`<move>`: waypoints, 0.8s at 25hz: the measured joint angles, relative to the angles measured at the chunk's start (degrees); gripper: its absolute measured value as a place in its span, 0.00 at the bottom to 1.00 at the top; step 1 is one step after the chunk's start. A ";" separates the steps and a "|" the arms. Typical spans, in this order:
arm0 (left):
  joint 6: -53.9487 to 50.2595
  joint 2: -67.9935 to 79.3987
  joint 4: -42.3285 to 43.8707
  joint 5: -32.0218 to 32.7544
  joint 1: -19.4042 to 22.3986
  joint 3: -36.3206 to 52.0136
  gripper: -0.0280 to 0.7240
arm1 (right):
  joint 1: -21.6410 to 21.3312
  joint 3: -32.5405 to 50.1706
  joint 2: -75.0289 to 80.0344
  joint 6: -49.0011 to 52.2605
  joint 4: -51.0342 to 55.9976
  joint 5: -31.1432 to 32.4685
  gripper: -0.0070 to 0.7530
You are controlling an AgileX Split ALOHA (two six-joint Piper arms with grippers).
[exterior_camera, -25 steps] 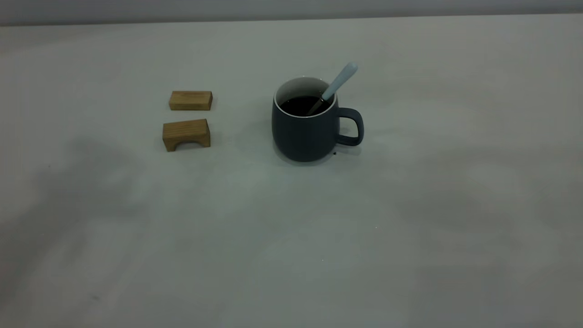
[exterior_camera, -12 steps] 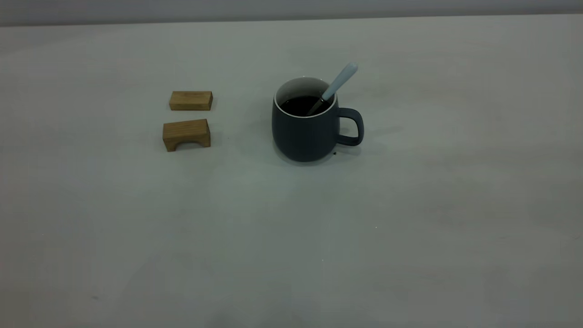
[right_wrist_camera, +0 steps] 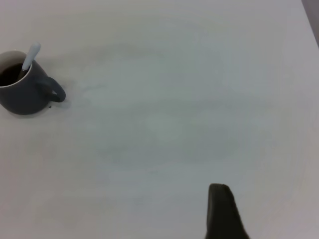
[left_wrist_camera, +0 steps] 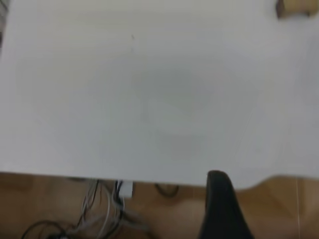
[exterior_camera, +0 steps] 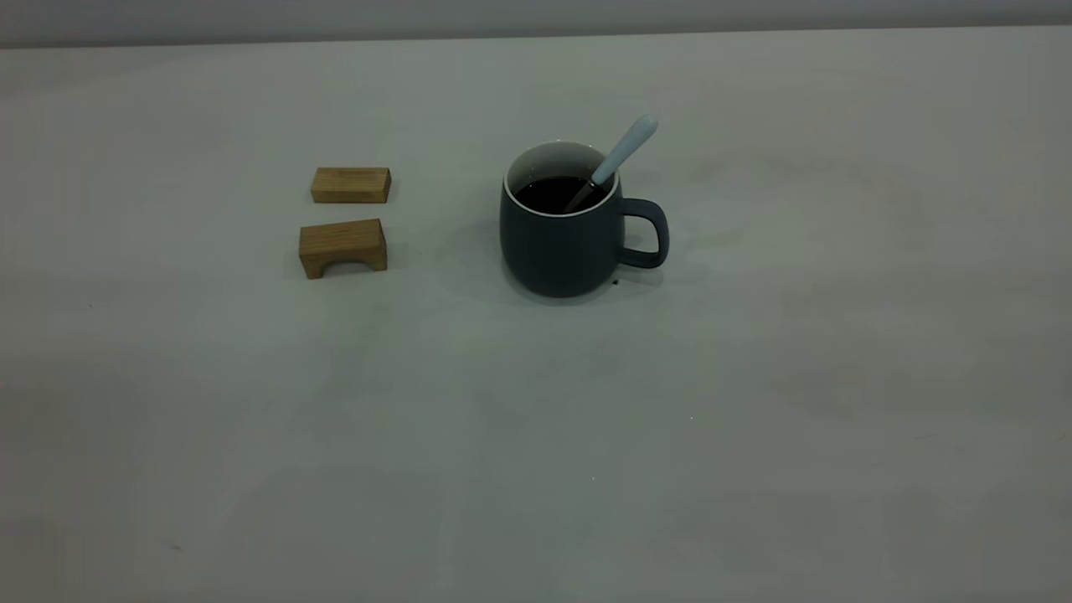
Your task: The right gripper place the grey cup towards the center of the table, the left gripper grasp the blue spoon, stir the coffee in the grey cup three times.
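Observation:
The grey cup (exterior_camera: 563, 243) stands upright near the middle of the table (exterior_camera: 536, 435), handle pointing right. Dark coffee (exterior_camera: 548, 193) fills it. The blue spoon (exterior_camera: 624, 151) leans in the cup against the rim on the handle side, with its bowl in the coffee. Neither arm appears in the exterior view. My right gripper (right_wrist_camera: 222, 214) hangs over bare table far from the cup (right_wrist_camera: 25, 97) and spoon (right_wrist_camera: 31, 56). My left gripper (left_wrist_camera: 222, 211) is beyond the table's edge (left_wrist_camera: 149, 175), over the floor. Nothing is held by either.
Two brown wooden blocks lie left of the cup: a flat one (exterior_camera: 350, 185) and an arched one (exterior_camera: 342, 247). One block's corner (left_wrist_camera: 298, 7) shows in the left wrist view. Cables (left_wrist_camera: 107, 209) lie on the floor past the table edge. A tiny dark speck (exterior_camera: 615, 282) sits by the cup's base.
Faint shadows on the table's near left and right have faded away. The cup, spoon and blocks have not moved.

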 joint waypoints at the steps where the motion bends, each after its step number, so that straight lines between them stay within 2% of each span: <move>1: 0.00 -1.86 -0.06 0.14 0.86 0.00 0.76 | 0.00 0.00 0.00 0.00 0.00 0.00 0.67; 6: 0.11 -10.01 -0.13 1.25 4.88 0.00 0.76 | 0.00 0.00 0.00 0.00 0.00 0.00 0.67; 10: 0.11 -10.40 -0.19 1.59 7.22 0.00 0.76 | 0.69 0.00 0.00 0.00 0.00 0.00 0.67; 14: 0.11 -10.40 -0.19 1.59 7.23 0.00 0.76 | 7.52 0.00 0.00 0.00 0.17 0.00 0.67; 20: 0.14 -10.40 -0.19 1.59 7.23 0.00 0.76 | 12.76 0.00 0.00 0.00 0.49 0.01 0.67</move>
